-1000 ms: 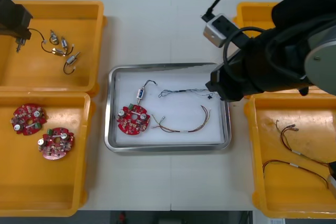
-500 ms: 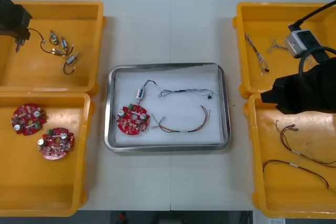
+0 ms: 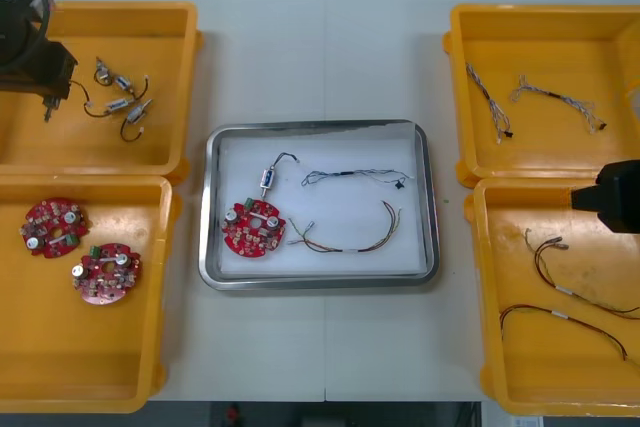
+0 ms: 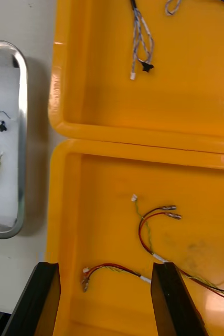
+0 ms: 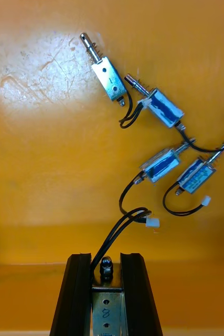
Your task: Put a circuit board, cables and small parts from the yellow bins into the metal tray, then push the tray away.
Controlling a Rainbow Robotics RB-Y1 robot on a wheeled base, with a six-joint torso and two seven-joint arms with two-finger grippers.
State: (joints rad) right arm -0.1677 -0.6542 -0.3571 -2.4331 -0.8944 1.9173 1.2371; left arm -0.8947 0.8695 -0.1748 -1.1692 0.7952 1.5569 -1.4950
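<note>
**Left gripper clamped on a small part in the far left bin**

The left gripper (image 5: pixel 105 258) is closed on a part (image 5: pixel 106 303), and the metal body between its two fingers holds them apart. The part's black lead (image 5: pixel 113 233) curls out past the fingertips. Just ahead of the tips, four loose parts (image 5: pixel 161 164) lie on the floor of the far left bin (image 5: pixel 38 157); none touches the fingers. Well off to the gripper's right stands the tray (image 3: pixel 318 128). It holds a board (image 3: pixel 253 227), a second part (image 3: pixel 268 179) and two cables (image 3: pixel 352 177).

The step in hand is judged to be the return of a spare part to the bin. This part is clear of the bin floor. The next move calls for lowering the part to the bin floor and letting it go. A lift of the empty gripper away from the bin would follow.

The left arm reaches over the bin with the gripper pointing down. The right gripper (image 4: pixel 105 269) waits beyond the tray, its fingers wide apart and empty. It points down over red-and-yellow cables (image 4: pixel 153 231) in the near right bin (image 4: pixel 70 199).
</note>
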